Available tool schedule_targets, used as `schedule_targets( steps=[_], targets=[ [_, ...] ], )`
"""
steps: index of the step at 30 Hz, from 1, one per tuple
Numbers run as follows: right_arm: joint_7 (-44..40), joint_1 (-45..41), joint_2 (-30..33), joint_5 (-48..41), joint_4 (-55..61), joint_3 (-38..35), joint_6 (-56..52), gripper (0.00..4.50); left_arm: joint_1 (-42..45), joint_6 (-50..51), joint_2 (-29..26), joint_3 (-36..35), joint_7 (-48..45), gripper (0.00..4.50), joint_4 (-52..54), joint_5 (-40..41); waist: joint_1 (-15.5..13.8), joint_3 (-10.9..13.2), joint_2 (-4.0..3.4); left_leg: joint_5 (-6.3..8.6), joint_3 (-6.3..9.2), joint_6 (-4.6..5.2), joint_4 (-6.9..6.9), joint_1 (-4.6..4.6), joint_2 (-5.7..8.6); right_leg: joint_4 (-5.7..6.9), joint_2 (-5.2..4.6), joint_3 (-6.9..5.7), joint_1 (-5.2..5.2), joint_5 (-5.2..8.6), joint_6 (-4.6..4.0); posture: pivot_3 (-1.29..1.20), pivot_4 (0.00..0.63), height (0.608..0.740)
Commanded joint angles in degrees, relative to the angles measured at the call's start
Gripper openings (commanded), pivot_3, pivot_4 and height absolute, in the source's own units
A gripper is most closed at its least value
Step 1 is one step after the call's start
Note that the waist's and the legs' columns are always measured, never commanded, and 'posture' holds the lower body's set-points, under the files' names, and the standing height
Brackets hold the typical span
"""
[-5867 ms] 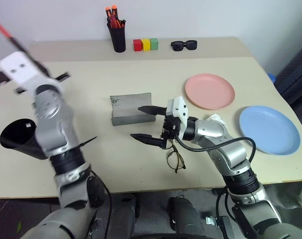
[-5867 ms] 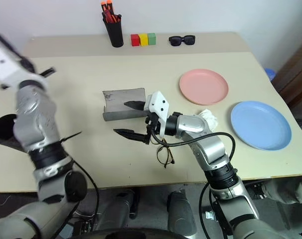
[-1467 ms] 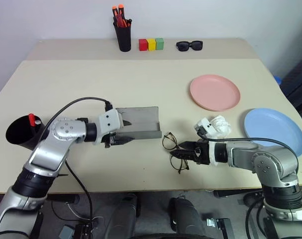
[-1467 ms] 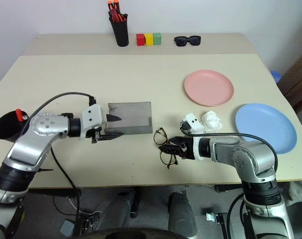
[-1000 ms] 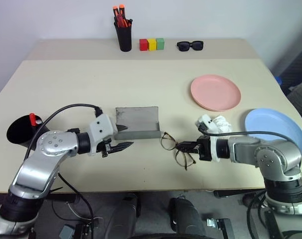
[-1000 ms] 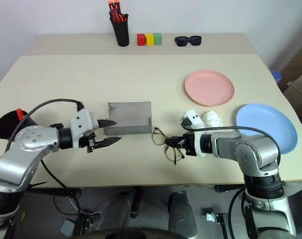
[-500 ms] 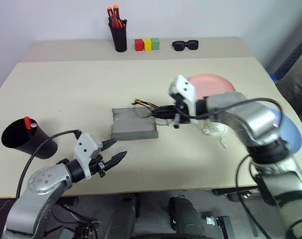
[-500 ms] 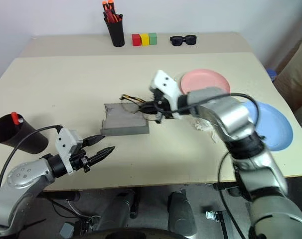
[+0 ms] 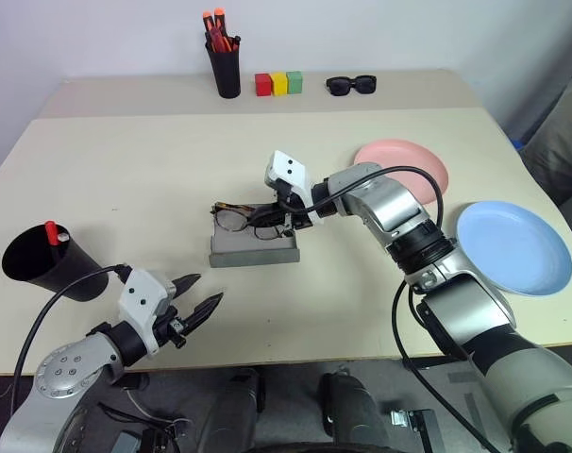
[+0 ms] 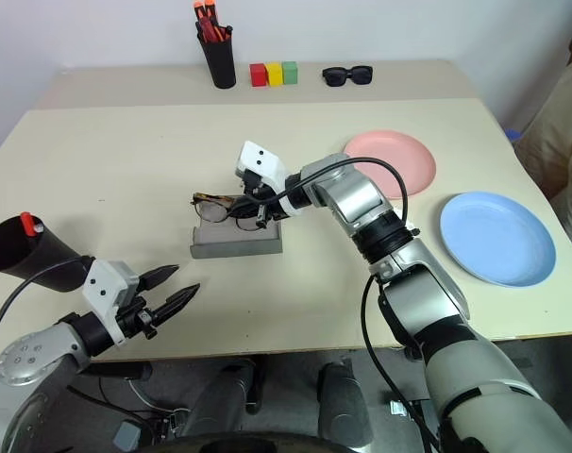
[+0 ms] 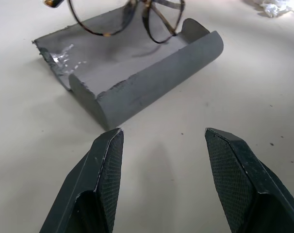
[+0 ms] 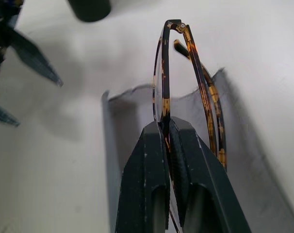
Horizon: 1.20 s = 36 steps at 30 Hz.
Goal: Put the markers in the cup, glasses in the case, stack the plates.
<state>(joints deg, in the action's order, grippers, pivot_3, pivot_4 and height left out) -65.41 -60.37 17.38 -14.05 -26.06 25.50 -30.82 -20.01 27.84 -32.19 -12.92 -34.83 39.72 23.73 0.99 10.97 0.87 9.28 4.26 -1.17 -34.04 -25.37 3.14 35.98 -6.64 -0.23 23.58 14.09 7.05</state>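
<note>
My right gripper (image 9: 275, 220) is shut on the glasses (image 9: 232, 218), thin dark-framed with round clear lenses, pinching them at the frame (image 12: 161, 73). They hang just above the open grey case (image 9: 253, 249) in the middle of the table. My left gripper (image 9: 201, 298) stands open near the front left, apart from the case (image 11: 137, 82), with nothing between its fingers. The black cup (image 9: 39, 266) sits at the far left, and a red-capped marker (image 9: 52, 230) pokes out of it. The pink plate (image 9: 416, 160) and blue plate (image 9: 513, 247) lie apart on the right.
Along the back edge stand a tall black pen holder (image 9: 224, 68) with orange-capped pens, three coloured blocks (image 9: 277, 84) and black sunglasses (image 9: 348, 86). A person's sleeve (image 9: 571, 132) shows at the right edge.
My right gripper has lifted the glasses off the table and carried them left, over the case. My left gripper has drawn back from the case toward the table's front left.
</note>
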Motion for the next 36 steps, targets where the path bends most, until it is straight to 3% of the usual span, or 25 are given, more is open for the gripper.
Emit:
schedule_targets(
  steps=[1, 10, 13, 17, 19, 21, 26, 30, 36],
  targets=[
    [-2.32, 0.62, 0.13, 0.54, 2.48, -0.81, -0.14, 0.07, -0.24, -1.23, 0.16, -1.44, 1.16, 2.73, 2.47, -0.13, 0.01, 0.00, 0.00, -0.01, 0.00, -0.01, 0.00, 0.00, -0.01, 0.06, 0.02, 0.00, 0.03, 0.00, 0.00, 0.00, 0.150, 0.740],
    [-2.06, 1.93, -2.13, 4.21, -1.70, -1.11, 1.32, 0.07, 1.40, -0.56, 0.06, -1.24, 2.43, 2.73, 0.74, 0.41, 0.06, 0.00, -0.01, -0.02, 0.00, -0.05, 0.01, 0.00, -0.02, 0.12, 0.09, 0.01, 0.08, 0.00, 0.00, 0.00, 0.150, 0.740],
    [-1.49, 1.70, -2.69, 4.41, -2.25, -2.50, 1.76, 1.01, 1.85, -0.41, 0.05, -1.45, 2.54, 2.73, 0.32, 1.10, 0.04, 0.00, -0.02, -0.03, 0.00, -0.06, 0.01, 0.00, -0.02, 0.12, 0.09, 0.01, 0.08, 0.00, 0.00, 0.00, 0.150, 0.740],
    [-0.14, 2.29, -2.12, 3.84, 1.42, -4.80, 3.02, 2.91, 3.60, 0.60, 0.79, -1.59, 3.64, 2.73, -0.23, 2.42, -0.05, 0.00, -0.02, -0.03, 0.01, -0.08, 0.01, 0.00, -0.01, 0.12, 0.09, 0.01, 0.08, 0.00, 0.00, 0.00, 0.150, 0.740],
    [-0.10, 3.66, -0.86, 3.31, 5.60, -6.06, 3.64, 2.91, 6.50, 2.88, 2.06, -2.75, 5.88, 2.73, -1.23, 4.40, -0.23, 0.01, -0.02, -0.03, 0.02, -0.08, 0.01, 0.00, -0.01, 0.11, 0.09, 0.01, 0.08, 0.00, 0.00, 0.00, 0.150, 0.740],
    [0.68, 5.62, 0.81, 3.54, 9.93, -7.20, 4.36, 2.95, 11.65, 6.42, 3.68, -3.43, 10.09, 2.18, -2.55, 5.83, -0.43, 0.00, -0.01, -0.04, 0.06, -0.07, 0.00, 0.00, 0.00, 0.12, 0.09, 0.01, 0.06, -0.01, 0.02, 0.00, 0.150, 0.740],
    [3.10, 12.83, 5.92, 3.52, 21.63, -9.64, 3.57, 2.95, 30.27, 16.25, 6.55, 3.01, 18.89, 0.04, -8.77, 2.91, -0.76, -0.03, 0.05, -0.15, 0.18, -0.02, -0.14, 0.00, 0.07, 0.13, 0.13, -0.06, -0.11, -0.11, 0.22, 0.00, 0.150, 0.740],
    [4.82, 20.79, 10.57, 2.77, 33.05, -12.12, 2.66, 2.95, 49.58, 24.69, 10.60, 5.69, 24.55, 0.04, -24.74, 1.02, -1.71, -0.01, 0.09, -0.20, 0.11, -0.03, -0.17, 0.01, 0.09, 0.16, 0.20, -0.12, -0.16, -0.11, 0.25, 0.00, 0.150, 0.740],
    [7.71, 30.29, 15.90, 0.46, 45.16, -16.18, -2.20, 2.95, 65.73, 26.67, 9.42, 10.39, 19.04, 0.04, -45.46, -1.99, -0.94, -0.01, 0.09, -0.21, 0.00, -0.02, -0.14, 0.01, 0.08, 0.14, 0.19, -0.11, -0.16, -0.09, 0.30, 0.00, 0.150, 0.740]
  ],
)
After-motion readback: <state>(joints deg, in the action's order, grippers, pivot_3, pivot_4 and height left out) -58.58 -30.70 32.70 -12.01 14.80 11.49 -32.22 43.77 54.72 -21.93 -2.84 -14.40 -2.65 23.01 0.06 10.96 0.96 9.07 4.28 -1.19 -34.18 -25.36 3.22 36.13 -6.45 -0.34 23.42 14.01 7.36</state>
